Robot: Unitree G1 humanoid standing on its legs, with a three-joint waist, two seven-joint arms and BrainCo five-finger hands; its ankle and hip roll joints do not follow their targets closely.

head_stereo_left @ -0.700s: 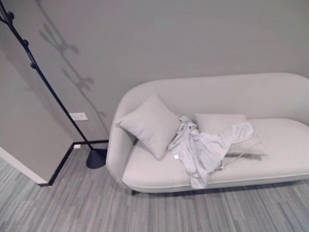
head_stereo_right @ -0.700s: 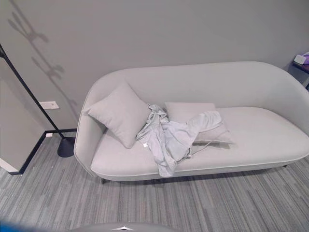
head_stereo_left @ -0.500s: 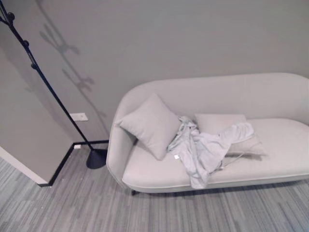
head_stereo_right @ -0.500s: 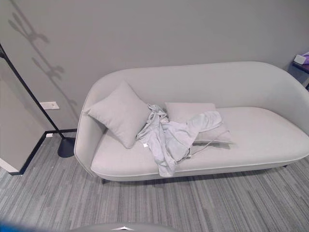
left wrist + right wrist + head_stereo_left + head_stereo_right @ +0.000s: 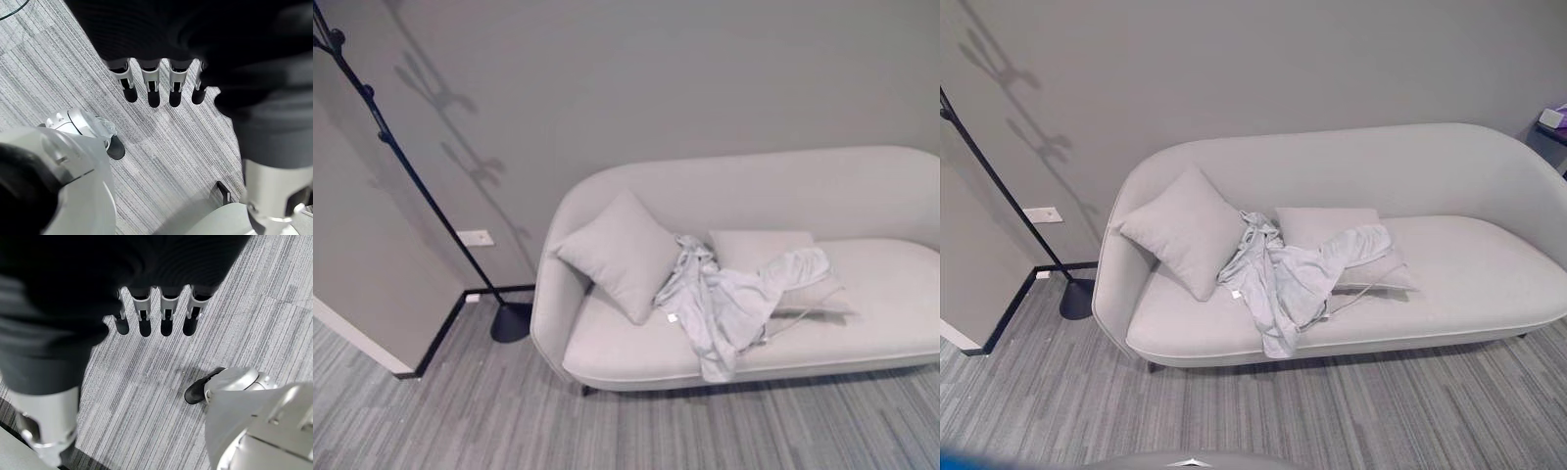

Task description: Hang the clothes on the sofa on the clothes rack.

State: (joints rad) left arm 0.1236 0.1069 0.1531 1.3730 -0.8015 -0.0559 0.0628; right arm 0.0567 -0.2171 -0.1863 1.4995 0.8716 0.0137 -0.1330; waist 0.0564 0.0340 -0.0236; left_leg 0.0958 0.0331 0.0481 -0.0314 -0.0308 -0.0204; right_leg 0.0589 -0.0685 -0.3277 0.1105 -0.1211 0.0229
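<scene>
A pale grey garment (image 5: 724, 305) lies crumpled across the seat of the light grey sofa (image 5: 862, 196), between a square cushion (image 5: 617, 253) and a flat cushion (image 5: 759, 250); one end hangs over the seat's front edge. The black clothes rack (image 5: 406, 176) stands at the left, its round base (image 5: 511, 321) on the floor beside the sofa's end. My left hand (image 5: 154, 78) hangs over the striped carpet with its fingers straight and nothing in it. My right hand (image 5: 156, 311) hangs the same way, fingers straight and empty.
Grey striped carpet (image 5: 1332, 411) runs in front of the sofa. A wall corner with a dark skirting (image 5: 435, 338) juts out at the left near the rack's base. A socket plate (image 5: 475, 237) sits on the wall. A dark side table (image 5: 1552, 127) shows at the far right.
The picture has shifted very slightly, so the camera moved a little. The garment, sofa and rack stay where they were.
</scene>
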